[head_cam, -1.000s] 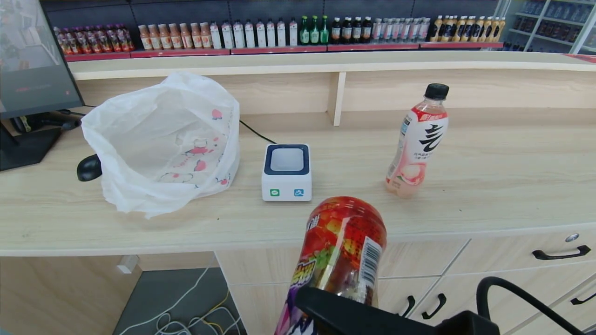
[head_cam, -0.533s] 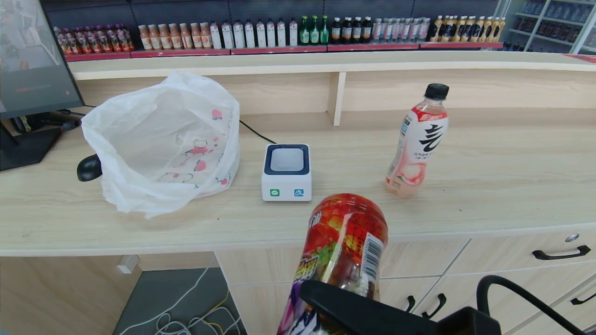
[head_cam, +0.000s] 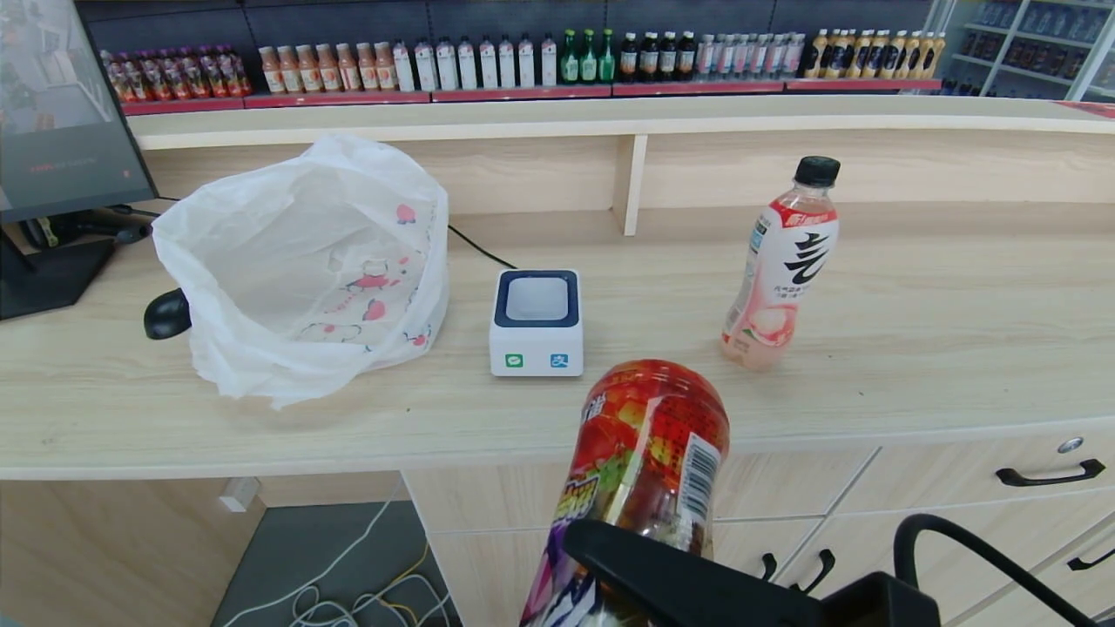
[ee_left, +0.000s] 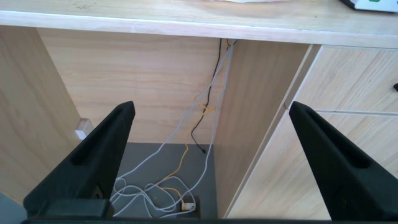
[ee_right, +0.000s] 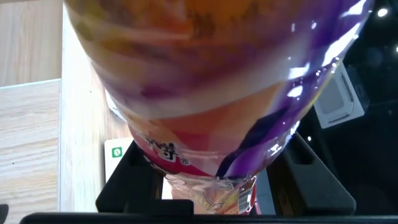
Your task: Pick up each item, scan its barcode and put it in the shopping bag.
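Head view: the right gripper [head_cam: 640,570] clamps its jaws on a bright-labelled jar [head_cam: 649,461], holding it tilted in the air off the counter's [head_cam: 915,348] front edge, just in front of the scanner [head_cam: 537,320]. The jar's barcode faces up and to the robot's right, away from the scanner's window. To scan well, the arm likely needs to carry the jar over the front edge and roll it so the barcode faces down at the window, held near and steady without knocking the unit. The bag [head_cam: 300,261] sits toward the counter's left end with its mouth open, ready for the drop. A bottle [head_cam: 781,261] waits upright toward the right end, apart from the scanner. The left gripper [ee_left: 211,109] hangs in front of the counter, higher than its top, jaws spread wide and empty.
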